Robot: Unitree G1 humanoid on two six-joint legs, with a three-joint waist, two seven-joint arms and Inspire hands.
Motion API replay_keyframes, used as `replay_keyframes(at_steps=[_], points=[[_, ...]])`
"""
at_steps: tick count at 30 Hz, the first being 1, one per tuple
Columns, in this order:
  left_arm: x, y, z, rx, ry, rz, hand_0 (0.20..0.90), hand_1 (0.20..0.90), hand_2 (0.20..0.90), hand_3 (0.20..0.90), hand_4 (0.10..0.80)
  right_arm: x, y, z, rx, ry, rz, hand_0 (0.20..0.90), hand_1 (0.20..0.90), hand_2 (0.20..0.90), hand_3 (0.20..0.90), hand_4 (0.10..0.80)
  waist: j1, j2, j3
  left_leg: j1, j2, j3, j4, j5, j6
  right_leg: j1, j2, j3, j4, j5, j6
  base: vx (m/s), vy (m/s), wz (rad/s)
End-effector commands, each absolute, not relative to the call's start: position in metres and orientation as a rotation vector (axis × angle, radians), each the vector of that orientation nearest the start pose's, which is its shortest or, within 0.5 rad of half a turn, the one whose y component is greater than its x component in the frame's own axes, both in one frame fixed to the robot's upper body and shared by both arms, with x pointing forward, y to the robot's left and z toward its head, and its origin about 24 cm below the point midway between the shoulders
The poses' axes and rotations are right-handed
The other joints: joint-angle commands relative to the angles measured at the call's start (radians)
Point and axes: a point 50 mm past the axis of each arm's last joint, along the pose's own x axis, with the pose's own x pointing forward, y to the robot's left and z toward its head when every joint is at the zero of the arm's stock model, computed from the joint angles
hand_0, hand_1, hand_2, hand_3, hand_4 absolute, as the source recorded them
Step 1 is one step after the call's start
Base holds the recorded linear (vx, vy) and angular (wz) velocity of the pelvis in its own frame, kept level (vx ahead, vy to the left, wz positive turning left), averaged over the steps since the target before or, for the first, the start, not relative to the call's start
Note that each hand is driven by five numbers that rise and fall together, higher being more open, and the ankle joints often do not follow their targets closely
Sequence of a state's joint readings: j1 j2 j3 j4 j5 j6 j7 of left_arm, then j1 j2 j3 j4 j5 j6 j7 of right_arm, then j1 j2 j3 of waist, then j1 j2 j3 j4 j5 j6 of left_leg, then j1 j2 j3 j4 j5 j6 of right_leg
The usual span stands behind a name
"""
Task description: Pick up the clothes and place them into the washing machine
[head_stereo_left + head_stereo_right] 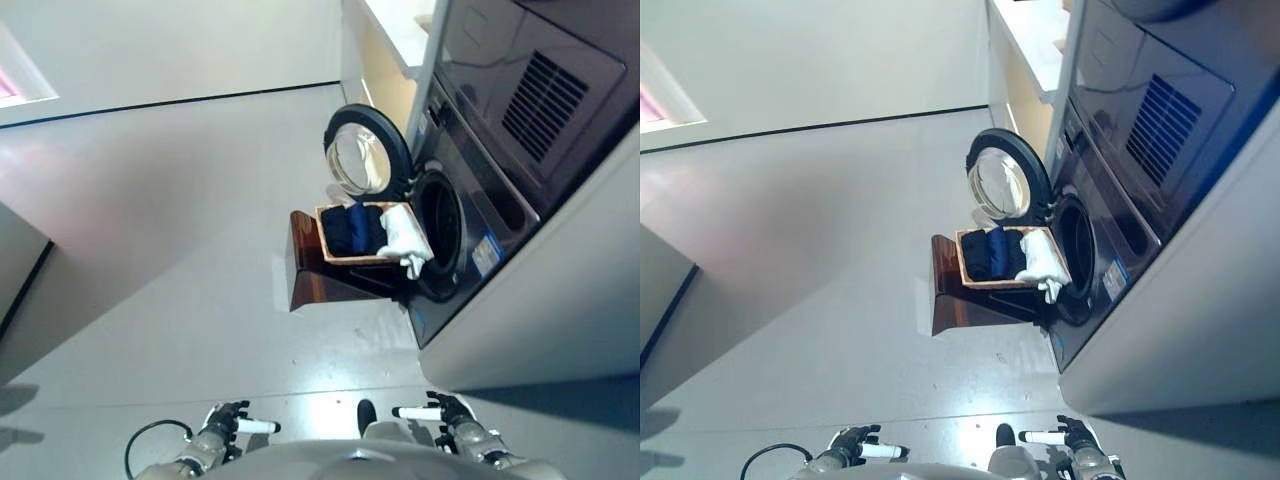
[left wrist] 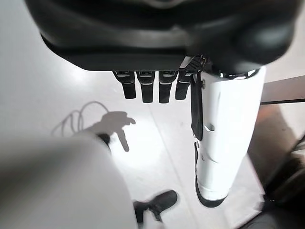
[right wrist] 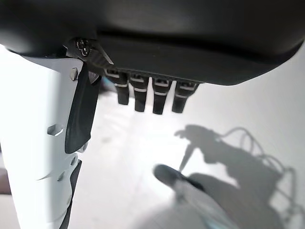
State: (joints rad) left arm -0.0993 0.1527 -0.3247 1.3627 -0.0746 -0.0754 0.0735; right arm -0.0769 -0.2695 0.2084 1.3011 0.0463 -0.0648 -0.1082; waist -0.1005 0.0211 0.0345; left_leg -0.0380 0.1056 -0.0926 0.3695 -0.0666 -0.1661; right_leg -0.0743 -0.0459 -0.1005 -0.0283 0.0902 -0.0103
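Observation:
A wicker basket (image 1: 333,257) rests on a dark wooden stool (image 1: 312,275) in front of the washing machine (image 1: 500,190). Inside lie dark blue clothes (image 1: 352,228) and a white cloth (image 1: 406,236) that hangs over the edge toward the drum opening (image 1: 440,230). The round door (image 1: 362,152) stands swung wide. My left hand (image 1: 228,420) and right hand (image 1: 448,410) hang low at the near edge, far from the basket. Both are open, with straight fingers (image 2: 147,88) and the white-covered thumb (image 3: 43,157) stretched out, and both are empty.
Pale grey floor (image 1: 180,230) spreads between me and the stool. A white counter (image 1: 395,35) runs beyond the washing machine, and a white wall (image 1: 160,45) closes the far side.

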Motion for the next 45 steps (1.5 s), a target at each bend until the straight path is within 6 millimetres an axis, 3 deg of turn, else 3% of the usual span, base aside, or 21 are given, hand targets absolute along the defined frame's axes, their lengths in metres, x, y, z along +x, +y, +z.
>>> replay_keyframes(at_steps=[1, 4, 6, 9, 15, 21, 23, 24, 29, 30, 31, 34, 37, 38, 39, 41, 42, 44, 45], points=[[0.141, 0.206, -0.152, 0.355, 1.044, -0.014, 0.900, 0.900, 0.900, 0.900, 0.800, 0.102, -0.269, -0.150, -0.486, 1.184, -0.139, 0.900, 0.900, 0.900, 0.900, 0.800, 0.001, -0.039, 0.052, 0.032, -0.094, 0.028, 0.352, 0.200, 0.075, -0.035, 0.022, 0.047, -0.011, 0.031, -0.005, 0.190, -0.272, 0.00], [0.141, 0.206, -0.152, 0.337, 1.037, 0.007, 0.900, 0.900, 0.900, 0.900, 0.800, 0.107, -0.267, -0.149, -0.493, 1.170, -0.134, 0.900, 0.900, 0.900, 0.900, 0.800, 0.035, -0.064, 0.064, -0.073, -0.072, 0.078, 0.406, 0.210, 0.087, 0.008, 0.033, 0.057, -0.001, -0.003, -0.026, 0.203, -0.211, -0.24], [0.135, 0.206, -0.154, 0.343, 1.052, 0.004, 0.900, 0.900, 0.900, 0.900, 0.800, 0.112, -0.265, -0.148, -0.497, 1.156, -0.130, 0.900, 0.900, 0.900, 0.900, 0.800, 0.065, -0.075, 0.068, -0.184, -0.035, 0.110, 0.278, 0.203, 0.101, 0.056, 0.051, 0.079, -0.002, -0.035, -0.024, 0.279, -0.163, -0.09], [0.126, 0.208, -0.157, 0.349, 1.088, 0.006, 0.900, 0.900, 0.900, 0.900, 0.800, 0.110, -0.263, -0.149, -0.496, 1.163, -0.128, 0.900, 0.900, 0.900, 0.900, 0.800, 0.087, -0.073, 0.075, -0.195, 0.001, 0.107, 0.143, 0.205, 0.102, 0.098, 0.064, 0.094, -0.009, -0.059, -0.015, 0.211, -0.041, -0.12], [0.111, 0.219, -0.160, 0.358, 1.139, 0.056, 0.900, 0.900, 0.900, 0.900, 0.800, 0.106, -0.267, -0.150, -0.504, 1.178, -0.140, 0.900, 0.900, 0.900, 0.900, 0.800, 0.131, -0.039, 0.079, -0.171, 0.049, 0.033, -0.329, 0.290, 0.079, 0.200, 0.084, 0.155, -0.026, -0.121, 0.021, 0.278, 0.034, -0.39], [0.108, 0.221, -0.161, 0.349, 1.153, 0.070, 0.900, 0.900, 0.900, 0.900, 0.800, 0.106, -0.270, -0.149, -0.493, 1.182, -0.159, 0.900, 0.900, 0.900, 0.900, 0.800, 0.148, -0.016, 0.066, -0.174, 0.084, 0.062, -0.446, 0.317, 0.048, 0.260, 0.074, 0.200, -0.025, -0.170, 0.037, 0.245, 0.082, -0.55], [0.110, 0.220, -0.160, 0.358, 1.147, 0.054, 0.900, 0.900, 0.900, 0.900, 0.800, 0.108, -0.270, -0.148, -0.481, 1.177, -0.162, 0.900, 0.900, 0.900, 0.900, 0.800, 0.146, -0.011, 0.055, -0.171, 0.091, 0.102, -0.449, 0.321, 0.040, 0.283, 0.057, 0.202, -0.034, -0.182, 0.050, 0.259, 0.181, -0.39], [0.112, 0.219, -0.160, 0.370, 1.141, 0.038, 0.900, 0.900, 0.900, 0.900, 0.800, 0.109, -0.268, -0.149, -0.456, 1.180, -0.165, 0.900, 0.900, 0.900, 0.900, 0.800, 0.145, -0.005, 0.038, -0.160, 0.089, 0.126, -0.457, 0.316, 0.045, 0.298, 0.043, 0.207, -0.038, -0.195, 0.057, 0.357, 0.265, -0.22], [0.122, 0.221, -0.156, 0.394, 1.107, 0.025, 0.900, 0.900, 0.900, 0.900, 0.800, 0.112, -0.260, -0.151, -0.406, 1.170, -0.170, 0.900, 0.900, 0.900, 0.900, 0.800, 0.148, -0.031, 0.008, -0.159, 0.057, 0.140, -0.422, 0.281, 0.070, 0.316, -0.027, 0.209, -0.018, -0.211, 0.094, 0.258, 0.203, -0.13], [0.129, 0.220, -0.154, 0.408, 1.082, 0.010, 0.900, 0.900, 0.900, 0.900, 0.800, 0.113, -0.260, -0.150, -0.376, 1.165, -0.190, 0.900, 0.900, 0.900, 0.900, 0.800, 0.149, -0.042, 0.000, -0.172, 0.026, 0.150, -0.371, 0.238, 0.093, 0.292, -0.065, 0.204, 0.049, -0.189, 0.124, 0.275, 0.232, -0.05], [0.129, 0.220, -0.154, 0.408, 1.082, 0.010, 0.900, 0.900, 0.900, 0.900, 0.800, 0.113, -0.260, -0.150, -0.375, 1.165, -0.190, 0.900, 0.900, 0.900, 0.900, 0.800, 0.149, -0.043, -0.001, -0.173, 0.025, 0.151, -0.369, 0.236, 0.093, 0.291, -0.066, 0.204, 0.050, -0.189, 0.124, 0.255, 0.218, 0.11], [0.134, 0.225, -0.152, 0.424, 1.069, 0.007, 0.900, 0.900, 0.900, 0.900, 0.800, 0.120, -0.260, -0.148, -0.339, 1.131, -0.220, 0.900, 0.900, 0.900, 0.900, 0.800, 0.148, -0.052, -0.009, -0.181, -0.022, 0.161, -0.318, 0.184, 0.128, 0.223, -0.085, 0.221, 0.214, -0.107, 0.158, 0.178, 0.186, 0.11], [0.147, 0.228, -0.145, 0.453, 1.012, -0.012, 0.900, 0.900, 0.900, 0.900, 0.800, 0.140, -0.263, -0.140, -0.366, 1.065, -0.213, 0.900, 0.900, 0.900, 0.900, 0.800, 0.133, -0.023, 0.033, -0.151, -0.053, 0.150, -0.311, 0.146, 0.170, 0.074, -0.062, 0.205, 0.482, 0.019, 0.164, 0.085, 0.228, 0.07], [0.150, 0.230, -0.144, 0.470, 1.006, -0.019, 0.900, 0.900, 0.900, 0.900, 0.800, 0.146, -0.264, -0.137, -0.379, 1.046, -0.209, 0.900, 0.900, 0.900, 0.900, 0.800, 0.122, -0.006, 0.053, -0.133, -0.051, 0.148, -0.320, 0.147, 0.179, 0.030, -0.041, 0.190, 0.548, 0.036, 0.164, 0.086, 0.223, 0.18], [0.150, 0.232, -0.144, 0.484, 1.009, -0.026, 0.900, 0.900, 0.900, 0.900, 0.800, 0.152, -0.265, -0.134, -0.404, 1.029, -0.200, 0.900, 0.900, 0.900, 0.900, 0.800, 0.119, 0.006, 0.065, -0.107, -0.052, 0.148, -0.335, 0.140, 0.184, -0.009, -0.046, 0.147, 0.583, 0.017, 0.157, 0.155, 0.221, 0.18], [0.147, 0.239, -0.143, 0.498, 1.024, -0.007, 0.900, 0.900, 0.900, 0.900, 0.800, 0.164, -0.268, -0.128, -0.452, 0.997, -0.182, 0.900, 0.900, 0.900, 0.900, 0.800, 0.119, 0.015, 0.075, -0.047, -0.062, 0.152, -0.376, 0.128, 0.177, -0.062, -0.074, 0.004, 0.474, -0.074, 0.132, 0.230, 0.117, -0.05], [0.145, 0.241, -0.143, 0.493, 1.029, 0.007, 0.900, 0.900, 0.900, 0.900, 0.800, 0.170, -0.270, -0.125, -0.468, 0.983, -0.181, 0.900, 0.900, 0.900, 0.900, 0.800, 0.124, 0.016, 0.072, -0.037, -0.059, 0.155, -0.383, 0.124, 0.171, -0.072, -0.082, -0.039, 0.403, -0.092, 0.126, 0.230, -0.021, -0.22], [0.139, 0.247, -0.144, 0.473, 1.050, 0.043, 0.900, 0.900, 0.900, 0.900, 0.800, 0.181, -0.272, -0.119, -0.535, 0.953, -0.152, 0.900, 0.900, 0.900, 0.900, 0.800, 0.133, -0.014, 0.079, 0.003, -0.077, 0.158, -0.396, 0.095, 0.153, -0.055, -0.102, -0.138, 0.148, -0.051, 0.115, 0.210, -0.114, -0.31], [0.141, 0.246, -0.144, 0.469, 1.047, 0.037, 0.900, 0.900, 0.900, 0.900, 0.800, 0.188, -0.273, -0.115, -0.559, 0.932, -0.144, 0.900, 0.900, 0.900, 0.900, 0.800, 0.115, -0.015, 0.084, 0.006, -0.077, 0.139, -0.393, 0.091, 0.158, -0.072, -0.079, -0.021, 0.164, -0.048, 0.117, 0.229, -0.146, -0.02]])
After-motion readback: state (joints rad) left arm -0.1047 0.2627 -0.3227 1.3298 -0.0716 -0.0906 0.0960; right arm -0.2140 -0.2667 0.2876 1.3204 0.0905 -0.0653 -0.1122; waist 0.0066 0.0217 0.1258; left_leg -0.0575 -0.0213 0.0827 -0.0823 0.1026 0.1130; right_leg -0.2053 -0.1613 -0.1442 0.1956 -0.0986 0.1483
